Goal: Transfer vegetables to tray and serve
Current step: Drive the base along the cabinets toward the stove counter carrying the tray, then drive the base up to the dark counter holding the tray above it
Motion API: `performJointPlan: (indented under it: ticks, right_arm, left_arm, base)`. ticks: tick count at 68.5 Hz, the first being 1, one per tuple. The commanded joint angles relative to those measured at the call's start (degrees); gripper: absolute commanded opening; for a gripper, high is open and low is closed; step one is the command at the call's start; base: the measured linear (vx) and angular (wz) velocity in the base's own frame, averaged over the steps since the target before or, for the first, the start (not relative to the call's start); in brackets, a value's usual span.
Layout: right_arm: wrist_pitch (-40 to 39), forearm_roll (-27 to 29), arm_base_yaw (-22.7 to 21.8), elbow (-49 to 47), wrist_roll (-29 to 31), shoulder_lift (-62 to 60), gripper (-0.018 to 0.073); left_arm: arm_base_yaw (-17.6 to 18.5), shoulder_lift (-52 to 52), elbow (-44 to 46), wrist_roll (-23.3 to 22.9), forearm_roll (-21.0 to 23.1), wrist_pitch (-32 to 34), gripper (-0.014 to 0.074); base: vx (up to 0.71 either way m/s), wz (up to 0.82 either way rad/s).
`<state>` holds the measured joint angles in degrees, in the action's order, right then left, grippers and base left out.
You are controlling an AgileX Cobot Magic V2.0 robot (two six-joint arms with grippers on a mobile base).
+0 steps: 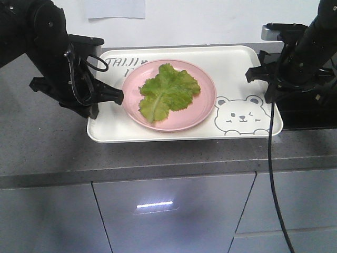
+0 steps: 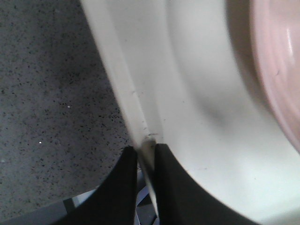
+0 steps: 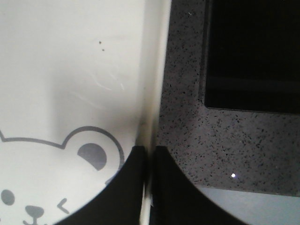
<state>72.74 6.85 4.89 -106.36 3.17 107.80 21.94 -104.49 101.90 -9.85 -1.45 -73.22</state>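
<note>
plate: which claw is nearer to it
Left. The left claw grips the tray close beside the plate; the right claw grips its opposite rim, beyond the bear print.

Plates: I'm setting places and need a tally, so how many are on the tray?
1. The pink plate sits midway on the tray, under the vegetables; none seems hidden.

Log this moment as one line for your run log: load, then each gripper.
vegetables on pink plate on tray | left gripper shut on tray's left rim | right gripper shut on tray's right rim
</note>
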Motion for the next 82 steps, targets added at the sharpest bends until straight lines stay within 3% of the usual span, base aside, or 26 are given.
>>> performJointPlan:
  ticks: [1, 82]
  right_arm:
    - [0.8, 3.0, 0.2, -1.7, 1.3, -3.5, -0.0006]
    - [0.8, 3.0, 0.2, -1.7, 1.3, -3.5, -0.0006]
  left_arm:
    - [0.9, 3.4, 1.7, 1.6, 2.9, 2.4, -0.0006]
    - [0.9, 3.4, 1.7, 1.6, 2.9, 2.4, -0.0006]
  base:
    - [0.07, 0.03]
    - [0.05, 0.06]
